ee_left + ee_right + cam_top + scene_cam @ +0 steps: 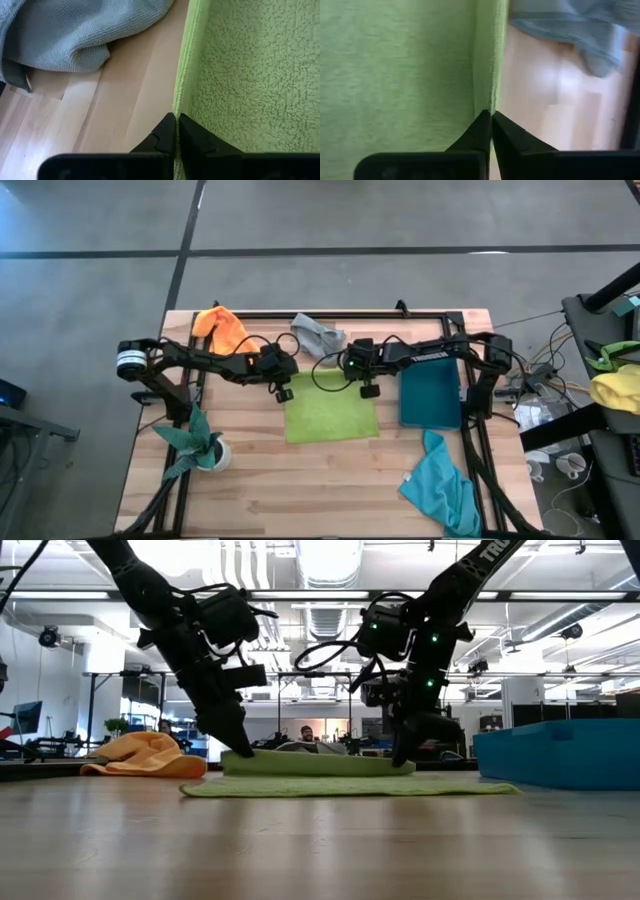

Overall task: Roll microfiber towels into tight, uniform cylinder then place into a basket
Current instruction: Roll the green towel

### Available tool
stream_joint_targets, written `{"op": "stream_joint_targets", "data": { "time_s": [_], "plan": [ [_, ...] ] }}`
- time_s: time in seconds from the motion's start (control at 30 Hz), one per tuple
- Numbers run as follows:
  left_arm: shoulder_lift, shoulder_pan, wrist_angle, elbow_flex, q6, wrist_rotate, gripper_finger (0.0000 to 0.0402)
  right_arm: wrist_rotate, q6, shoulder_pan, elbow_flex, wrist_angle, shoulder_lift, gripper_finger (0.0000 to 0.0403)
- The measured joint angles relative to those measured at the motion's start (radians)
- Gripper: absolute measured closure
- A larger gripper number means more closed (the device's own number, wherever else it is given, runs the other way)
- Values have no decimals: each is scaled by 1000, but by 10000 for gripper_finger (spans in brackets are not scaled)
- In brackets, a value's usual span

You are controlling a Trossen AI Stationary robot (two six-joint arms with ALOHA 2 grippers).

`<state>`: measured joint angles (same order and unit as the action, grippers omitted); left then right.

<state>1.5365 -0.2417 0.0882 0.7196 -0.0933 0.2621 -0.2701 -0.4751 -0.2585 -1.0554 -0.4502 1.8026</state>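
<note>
A lime green towel (332, 418) lies flat at the table's middle; in the low view its far part (318, 762) stands as a raised strip above the flat layer (350, 787). My left gripper (285, 392) (175, 120) is shut at the towel's left edge near the far end. My right gripper (368, 390) (490, 117) is shut at its right edge near the far end. The orange towel (222, 328) and the grey towel (318, 333) lie at the far edge, the turquoise towel (440, 485) near the front right. The teal basket (430, 395) stands right of the green towel. My left gripper pinches the green towel's left hem (176, 102) between its two fingertips, slanting down from the table's left and far side. The towel is raised off the table there. How many layers it has, I cannot tell. My right gripper pinches the green towel's right edge (487, 102), where the cloth forms a narrow raised fold, between its fingertips. It comes steeply from above, slanting from the right. The cloth is raised off the table at the hold.
A potted plant (200, 442) stands at the near left. A dark frame rail (330, 313) runs along the far edge. A yellow and green cloth heap (615, 385) lies off the table to the right. Bare wood (300, 490) stretches along the near side.
</note>
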Motion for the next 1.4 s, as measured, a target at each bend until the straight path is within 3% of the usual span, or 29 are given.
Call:
{"op": "stream_joint_targets", "data": {
  "time_s": [0.27, 0.47, 0.77, 1.2, 1.4],
  "plan": [
    [9, 0, -87, -7, 1, 41, 400, -23, -22, -35, 4, 20, -13, 394],
    [75, 0, -106, -7, -118, 99, 400, -49, -144, -36, 40, 59, 11, 394],
    [103, 27, -113, -7, -142, 130, 400, -93, -173, -30, 67, 72, 14, 394],
    [158, 81, -113, 1, -156, 88, 400, -2, -206, -19, 86, 66, 12, 392],
    [151, 77, -104, 2, -150, 84, 370, 3, -180, -16, 86, 65, 11, 352]
  ]
}}
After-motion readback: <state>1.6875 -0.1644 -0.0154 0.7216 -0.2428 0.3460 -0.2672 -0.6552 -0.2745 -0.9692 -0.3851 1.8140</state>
